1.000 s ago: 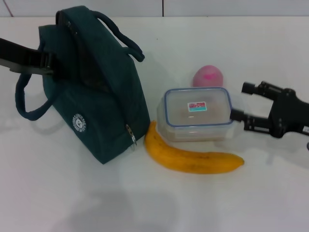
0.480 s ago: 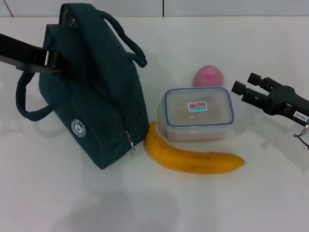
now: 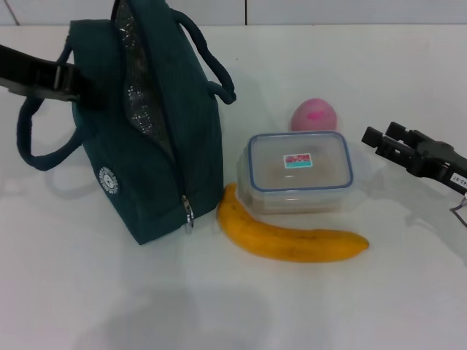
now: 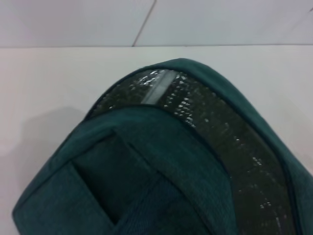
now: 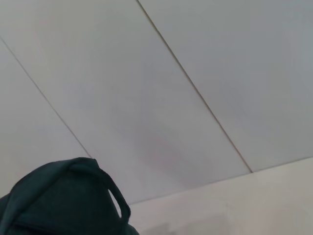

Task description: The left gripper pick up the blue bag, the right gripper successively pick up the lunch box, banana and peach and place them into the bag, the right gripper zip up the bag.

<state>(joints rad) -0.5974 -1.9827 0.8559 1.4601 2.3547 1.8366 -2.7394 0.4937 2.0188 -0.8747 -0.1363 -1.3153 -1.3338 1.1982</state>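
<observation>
The blue bag stands at the left with its top gaping, silver lining showing. My left gripper reaches in from the left and is shut on the bag's upper side; the left wrist view looks down on the bag's rim. The lunch box rests on the table right of the bag. The banana lies in front of it and the peach behind it. My right gripper hovers open just right of the lunch box, apart from it.
The white table runs back to a tiled wall. One bag handle hangs out to the left and the other arches toward the peach. The bag's top shows in the right wrist view.
The left gripper has tipped the bag more upright and its mouth has opened, showing the lining. The right gripper has drawn back to the right from the lunch box and turned.
</observation>
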